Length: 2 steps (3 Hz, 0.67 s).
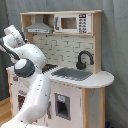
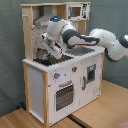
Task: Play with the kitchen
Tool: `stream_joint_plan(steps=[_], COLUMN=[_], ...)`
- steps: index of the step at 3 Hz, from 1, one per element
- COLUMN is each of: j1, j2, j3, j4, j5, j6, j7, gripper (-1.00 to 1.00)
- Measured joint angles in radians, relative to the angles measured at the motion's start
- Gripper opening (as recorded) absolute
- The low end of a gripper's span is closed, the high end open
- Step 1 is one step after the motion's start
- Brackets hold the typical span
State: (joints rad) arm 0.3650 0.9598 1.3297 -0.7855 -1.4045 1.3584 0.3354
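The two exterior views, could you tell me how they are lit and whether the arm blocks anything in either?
In the first exterior view the light is soft and even, with no glare; the arm fills the first exterior view's lower left and hides the hob side of the kitchen. In the second exterior view the light is warmer, the gripper hangs over the hob, shading it, and the sink shows below the arm.

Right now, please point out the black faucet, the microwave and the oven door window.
black faucet (image 1: 84,59), first exterior view, on its curved spout.
microwave (image 1: 72,23), first exterior view, on its door.
oven door window (image 2: 63,96), second exterior view, on its centre.
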Motion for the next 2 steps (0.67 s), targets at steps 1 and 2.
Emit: stream_joint_plan(steps=[1,2], j1=[0.031,0.036], j2=[0.008,0.009], j3=[-0.005,0.002], j4=[0.04,0.046], j5=[-0.003,-0.003], j6=[-0.075,-0.077], j7=[-0.042,-0.054], gripper=[-1.0,-1.0])
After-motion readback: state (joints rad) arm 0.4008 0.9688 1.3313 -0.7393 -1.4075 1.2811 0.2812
